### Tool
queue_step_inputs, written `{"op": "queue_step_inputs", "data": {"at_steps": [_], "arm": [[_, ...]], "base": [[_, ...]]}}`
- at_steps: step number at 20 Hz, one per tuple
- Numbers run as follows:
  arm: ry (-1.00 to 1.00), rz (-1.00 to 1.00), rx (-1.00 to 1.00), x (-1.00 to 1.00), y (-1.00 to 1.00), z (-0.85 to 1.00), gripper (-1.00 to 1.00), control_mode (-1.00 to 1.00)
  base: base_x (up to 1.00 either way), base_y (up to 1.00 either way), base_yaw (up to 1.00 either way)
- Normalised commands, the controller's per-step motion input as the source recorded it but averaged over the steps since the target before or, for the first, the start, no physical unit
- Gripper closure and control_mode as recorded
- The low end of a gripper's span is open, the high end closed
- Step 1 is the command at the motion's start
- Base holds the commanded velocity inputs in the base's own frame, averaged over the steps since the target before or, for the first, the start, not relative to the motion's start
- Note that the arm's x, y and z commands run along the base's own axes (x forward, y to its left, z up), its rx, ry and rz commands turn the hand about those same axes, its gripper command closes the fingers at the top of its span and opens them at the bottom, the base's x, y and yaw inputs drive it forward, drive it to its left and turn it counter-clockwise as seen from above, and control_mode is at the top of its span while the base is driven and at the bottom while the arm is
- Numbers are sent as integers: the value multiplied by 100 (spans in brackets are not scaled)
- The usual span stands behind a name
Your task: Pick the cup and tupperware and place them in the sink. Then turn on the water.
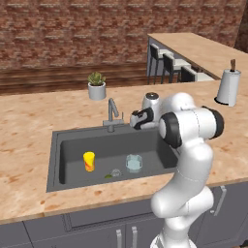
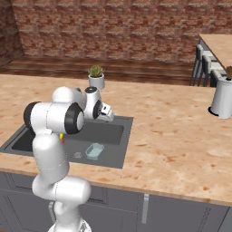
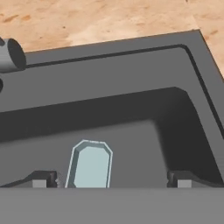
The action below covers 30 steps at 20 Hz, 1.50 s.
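Inspection finds both movable items already inside the sink [image 1: 63,160]. Taken left to right in the left base view: the cup [image 1: 89,161] stands upright on the basin floor, well to the left of the jaws and below them; the faucet [image 1: 112,114] rises from the rear rim, just left of the gripper [image 1: 134,119] and at roughly its height; the tupperware [image 1: 134,163] rests flat on the floor, almost directly beneath the jaws.

The jaws are spread wide and hold nothing. In the hand view the two fingertips [image 3: 43,179] stand far apart at the bottom, with the tupperware [image 3: 89,165] lying between them on the floor below, apart from both, nearer the left tip.

Judgement: the placing steps look complete and no water runs from the spout, so turning the water on remains. The deciding relation is that of faucet to jaws. The faucet lies to the left of the jaws, near but not touching, its grey spout end [image 3: 11,54] showing at the left edge of the hand view, above the left tip. The coming move therefore calls for a short leftward shift toward the faucet. Its handle cannot be made out clearly. With a single arm, no question of the nearer hand arises.
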Motion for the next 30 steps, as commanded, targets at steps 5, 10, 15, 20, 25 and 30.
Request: {"op": "queue_step_inputs", "data": {"at_steps": [5,10,15,20,25,30], "arm": [[0,0,0,-10,0,39,-100,-100],[-1,0,0,-6,0,16,-100,-100],[-5,1,0,0,-1,5,-100,-100],[-6,5,0,-5,-1,0,-100,-100],[-5,5,0,-4,0,0,-100,-100],[-5,9,0,0,0,0,-100,-100]], "base": [[0,0,0],[0,0,0],[0,0,0],[0,0,0],[0,0,0],[0,0,0]]}}
